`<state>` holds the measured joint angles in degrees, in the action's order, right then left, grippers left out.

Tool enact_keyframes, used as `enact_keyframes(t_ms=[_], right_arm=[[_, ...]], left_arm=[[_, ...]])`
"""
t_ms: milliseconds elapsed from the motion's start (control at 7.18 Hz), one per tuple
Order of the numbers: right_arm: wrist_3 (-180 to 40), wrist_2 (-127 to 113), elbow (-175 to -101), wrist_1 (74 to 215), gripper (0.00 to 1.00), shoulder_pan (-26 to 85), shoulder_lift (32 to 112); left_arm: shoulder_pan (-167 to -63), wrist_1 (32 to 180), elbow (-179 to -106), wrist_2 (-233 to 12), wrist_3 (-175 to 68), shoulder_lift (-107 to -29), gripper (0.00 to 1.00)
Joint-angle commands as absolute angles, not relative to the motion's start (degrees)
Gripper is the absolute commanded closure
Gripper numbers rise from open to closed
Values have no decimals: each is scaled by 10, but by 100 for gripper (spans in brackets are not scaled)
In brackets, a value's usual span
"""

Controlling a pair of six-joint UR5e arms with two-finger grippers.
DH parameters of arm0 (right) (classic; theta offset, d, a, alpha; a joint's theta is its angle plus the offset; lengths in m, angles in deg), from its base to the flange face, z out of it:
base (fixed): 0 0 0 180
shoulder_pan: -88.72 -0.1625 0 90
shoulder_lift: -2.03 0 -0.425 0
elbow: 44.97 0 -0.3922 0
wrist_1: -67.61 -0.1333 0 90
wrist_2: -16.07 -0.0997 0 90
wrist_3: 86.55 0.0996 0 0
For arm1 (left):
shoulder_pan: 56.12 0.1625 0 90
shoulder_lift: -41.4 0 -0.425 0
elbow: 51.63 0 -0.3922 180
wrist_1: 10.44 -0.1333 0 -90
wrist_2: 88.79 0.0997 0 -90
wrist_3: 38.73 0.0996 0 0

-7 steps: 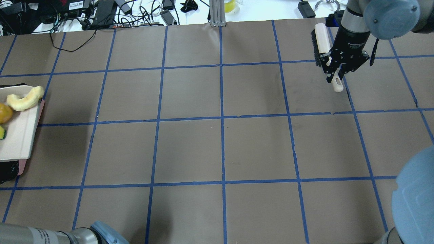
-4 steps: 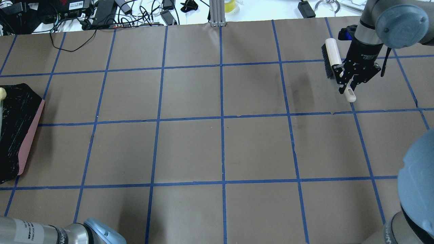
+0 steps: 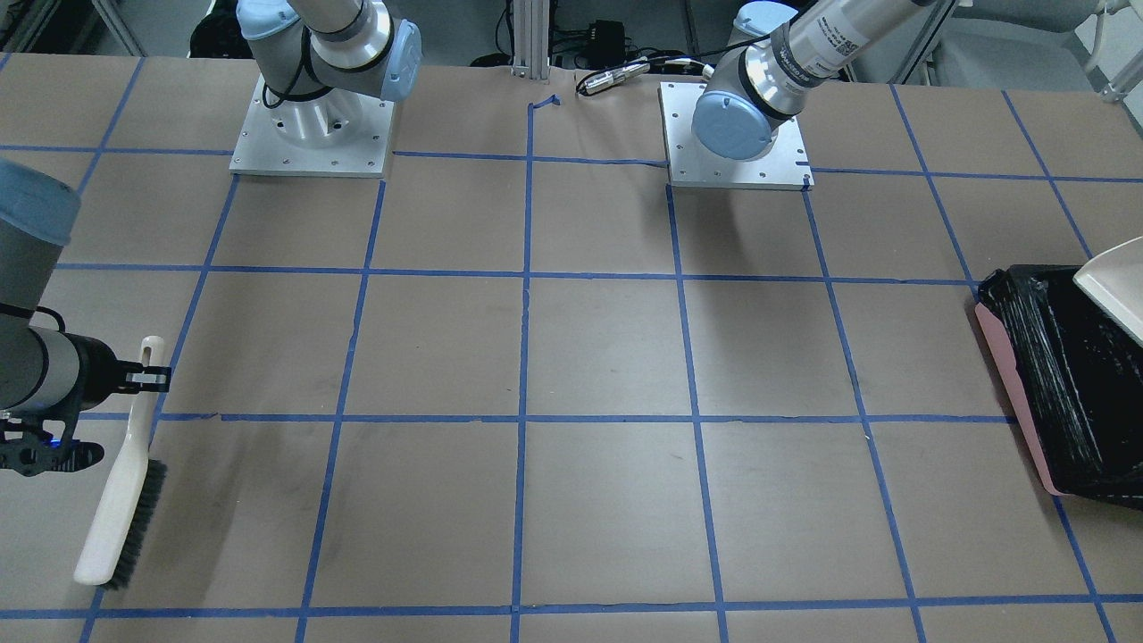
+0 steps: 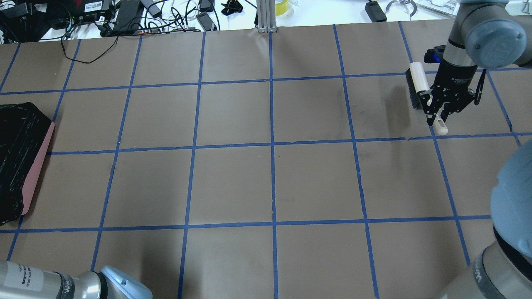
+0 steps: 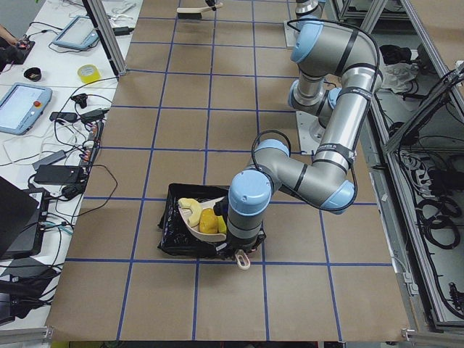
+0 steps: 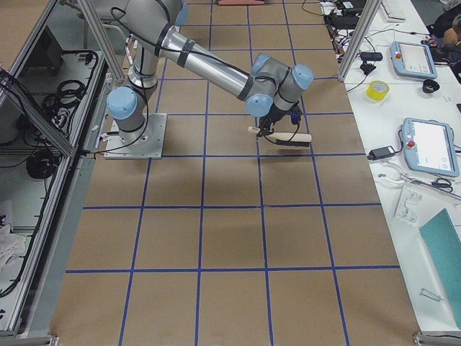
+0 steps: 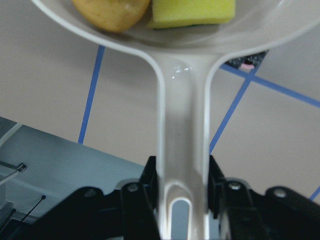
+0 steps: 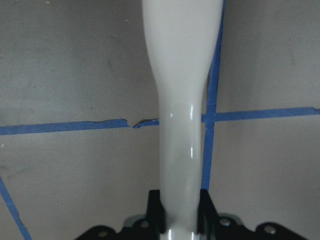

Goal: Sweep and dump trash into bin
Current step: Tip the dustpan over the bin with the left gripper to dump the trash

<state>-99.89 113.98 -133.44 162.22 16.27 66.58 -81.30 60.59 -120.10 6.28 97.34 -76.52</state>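
Observation:
My left gripper (image 7: 182, 172) is shut on the handle of the beige dustpan (image 7: 182, 115). In the exterior left view the dustpan (image 5: 197, 230) is held over the bin (image 5: 172, 233). It carries the pale cream rind (image 5: 190, 209), the golden-brown lump (image 7: 112, 12) and the yellow wedge (image 7: 192, 11). The black-lined, pink-sided bin (image 4: 37, 166) sits at the table's left edge and also shows in the front view (image 3: 1009, 375). My right gripper (image 4: 439, 116) is shut on the handle of the beige brush (image 4: 417, 85), with the bristles close to the table (image 3: 134, 522).
Cables and power bricks (image 4: 124, 16) lie past the table's far edge, beside an aluminium post (image 4: 266, 16). The two arm base plates (image 3: 312, 134) (image 3: 737, 152) stand at the robot side. Blue tape lines grid the brown table (image 4: 270, 182).
The dustpan with the trash moved left out of the overhead view, uncovering the bin's black liner. My right gripper carried the brush to the right and toward the robot.

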Motion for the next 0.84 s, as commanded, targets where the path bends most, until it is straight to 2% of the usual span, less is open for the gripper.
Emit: enact_keyframes(t_ms=[0,418,697], right_arm=[[-1007,1145,-1337,1622,100,169,662],[-1014,1147,-1336,1620,100,169,655],[-1014,1147,-1352,1645,100,169,654]], left_arm=[[-813,545,-1199,89,1090,-774,100],[-830,467,-1211,89,1176,-778,100],[-869,323,-1295,146,1187,-751,100]])
